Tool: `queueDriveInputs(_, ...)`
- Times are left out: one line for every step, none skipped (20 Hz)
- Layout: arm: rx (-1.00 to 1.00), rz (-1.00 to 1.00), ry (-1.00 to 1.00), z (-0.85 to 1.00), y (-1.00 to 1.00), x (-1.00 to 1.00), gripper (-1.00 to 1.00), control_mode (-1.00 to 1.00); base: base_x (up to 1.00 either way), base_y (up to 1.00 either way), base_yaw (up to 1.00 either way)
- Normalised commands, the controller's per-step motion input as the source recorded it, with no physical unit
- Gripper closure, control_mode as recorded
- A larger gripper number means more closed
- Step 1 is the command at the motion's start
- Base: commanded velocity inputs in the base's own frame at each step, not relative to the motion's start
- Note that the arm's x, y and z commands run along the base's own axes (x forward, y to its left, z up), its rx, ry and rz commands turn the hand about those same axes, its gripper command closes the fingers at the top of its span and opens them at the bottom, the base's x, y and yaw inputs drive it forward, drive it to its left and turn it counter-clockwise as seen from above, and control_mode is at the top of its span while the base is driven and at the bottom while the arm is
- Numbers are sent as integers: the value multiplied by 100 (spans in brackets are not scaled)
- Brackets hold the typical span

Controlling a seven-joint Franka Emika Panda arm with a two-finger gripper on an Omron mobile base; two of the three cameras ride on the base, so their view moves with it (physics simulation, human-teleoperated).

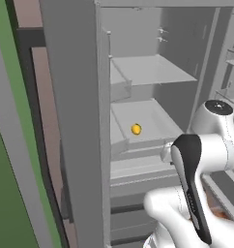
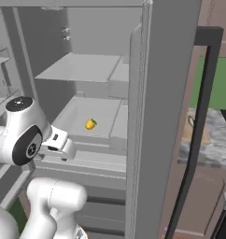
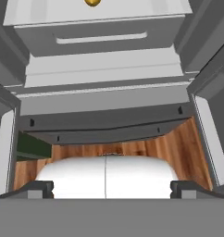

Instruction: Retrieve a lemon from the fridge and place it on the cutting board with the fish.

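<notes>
The fridge stands open, its pale grey shelves in the upper middle of both base views. The lemon lies alone on the second shelf, near the centre of the left base view and just left of centre in the right base view. It is too small and round for a clear long axis; in the right base view a tiny dark tip shows at its upper right. In the hand view the lemon is cut by the top edge, just left of centre, on the pale shelf above the lower drawers.

The end effector shows its two dark fingertips at the bottom corners of the hand view, spread wide apart with nothing between them.

The right base view alone shows a grey marbled table at middle right, past the fridge door, with a tan object on it that I cannot identify. The hand view shows a wood floor beneath the fridge front.
</notes>
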Motion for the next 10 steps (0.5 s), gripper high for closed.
queueDriveInputs(0, 0, 0, 0, 0, 0, -100, 100, 44, -32, 1)
queueDriveInputs(0, 0, 0, 0, 0, 0, -100, 100, 47, -33, 1)
queueDriveInputs(0, 0, 0, 0, 0, 0, -100, 100, 44, -34, 1)
queueDriveInputs(0, 0, 0, 0, 0, 0, -100, 100, 44, -31, 1)
queueDriveInputs(0, 0, 0, 0, 0, 0, -100, 100, 44, -20, 1)
queueDriveInputs(0, 0, 0, 0, 0, 0, -100, 100, 45, -5, 0)
queueDriveInputs(0, 0, 0, 0, 0, 0, -100, 100, 49, 0, 0)
queueDriveInputs(0, 0, 0, 0, 0, 0, -100, 100, 56, 0, 0)
queueDriveInputs(0, 0, 0, 0, 0, 0, -100, 100, 61, 0, 0)
queueDriveInputs(0, 0, 0, 0, 0, 0, -100, 100, 68, 0, 0)
